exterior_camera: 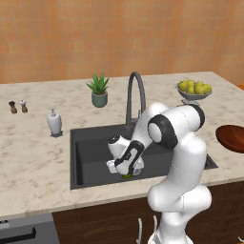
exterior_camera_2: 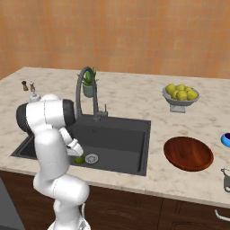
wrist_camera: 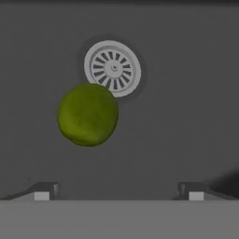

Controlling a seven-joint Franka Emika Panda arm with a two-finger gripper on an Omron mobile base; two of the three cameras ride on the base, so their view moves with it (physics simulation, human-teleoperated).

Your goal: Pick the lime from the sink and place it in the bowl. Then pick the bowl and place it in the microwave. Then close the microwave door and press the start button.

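The lime, round and glossy green, lies on the floor of the dark grey sink, touching the edge of the silver drain. My gripper hangs open just above it, with the lime left of centre between the fingertips and ahead of them. In the left base view the gripper points down into the basin, the lime peeking out beneath it. From the right base view the lime sits beside the drain. The reddish-brown bowl rests empty on the counter right of the sink.
The arched grey faucet rises behind the sink, close to my arm. A pale footed bowl of lemons stands at the back right. A potted plant, a soap dispenser and two small shakers stand on the left counter.
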